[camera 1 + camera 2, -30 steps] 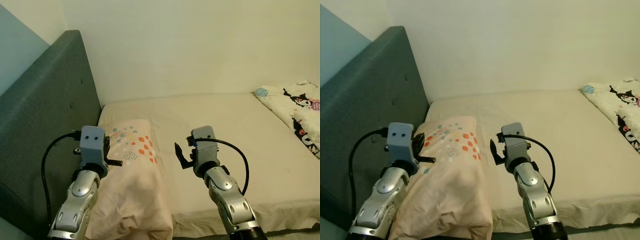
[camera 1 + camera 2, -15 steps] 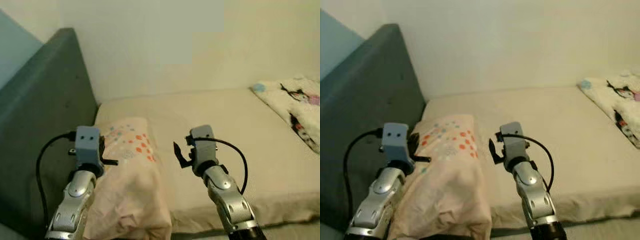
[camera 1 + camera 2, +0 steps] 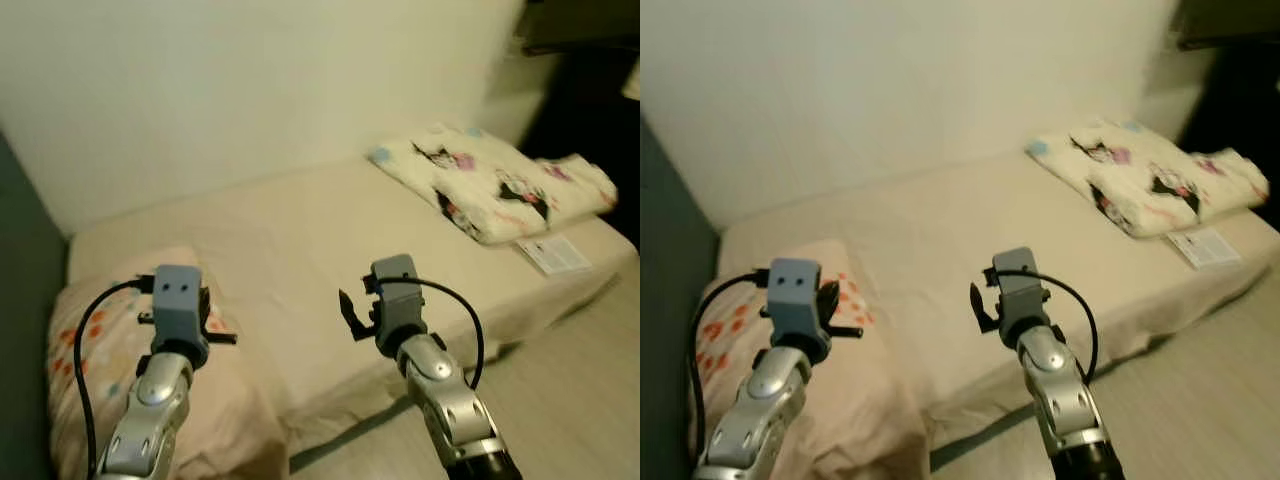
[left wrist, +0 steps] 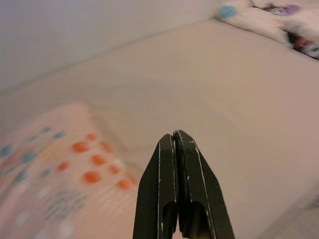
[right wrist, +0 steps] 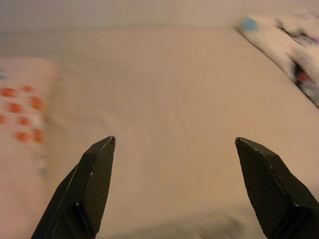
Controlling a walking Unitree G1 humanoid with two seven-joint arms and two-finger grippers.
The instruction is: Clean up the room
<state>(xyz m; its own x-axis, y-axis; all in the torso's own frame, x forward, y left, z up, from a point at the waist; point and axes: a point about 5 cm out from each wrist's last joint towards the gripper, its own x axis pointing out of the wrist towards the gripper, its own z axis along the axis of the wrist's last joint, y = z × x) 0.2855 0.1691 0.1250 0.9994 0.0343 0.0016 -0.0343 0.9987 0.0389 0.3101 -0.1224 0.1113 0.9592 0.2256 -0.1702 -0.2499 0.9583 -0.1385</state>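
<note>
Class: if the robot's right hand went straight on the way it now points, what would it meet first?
Probably the bare cream bed sheet. The right hand is open over the bed, with nothing between its fingers; the cartoon-print blanket lies off to one side. Depth is uncertain.

My two arms are jointed silver metal. Each wrist carries a grey-blue box housing; the left one shows two small dark dots. A black cable loops off each housing. My left gripper (image 4: 177,186) and right gripper (image 5: 174,186) have black, tapered fingers.
</note>
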